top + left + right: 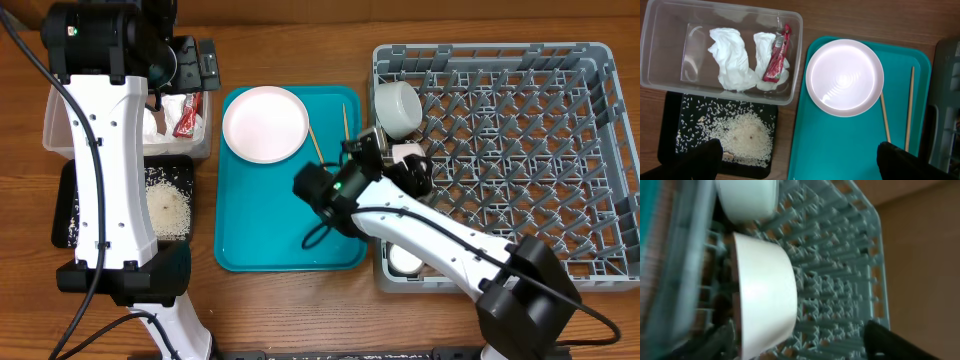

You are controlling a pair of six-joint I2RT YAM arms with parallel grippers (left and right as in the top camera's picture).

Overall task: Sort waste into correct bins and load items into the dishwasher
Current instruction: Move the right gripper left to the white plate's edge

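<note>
1. The step in hand is judged to be the loading of the dishwasher. A round white smooth-walled bowl is stood on its edge among the pegs at the left side of the large square grey plastic dish rack. A second white round vessel, cup or bowl not to be told, lies just beyond it on the far side.
2. The right gripper is spread wide about that bowl. One finger is seen just beside the rim and the other well apart, so nothing is grasped and the bowl is judged released.
3. The left gripper is held over the left of the table with its jaws fully apart and empty.
4. The waste looks sorted. Crumpled white paper napkins and a crinkled red foil wrapper lie in the clear plastic rectangular tub at far left. Loose white rice grains are spread in the shallow black tray just nearer.
5. A round white plate and two thin wooden chopsticks remain on the flat teal tray, between bins and rack.
6. Next, the right arm should be lifted clear without tipping the bowl. The plate or the flat-lying chopsticks call for a low, narrow pinch.
7. Everything is borne by a brown wooden table; nothing of the room beyond it is shown.
</note>
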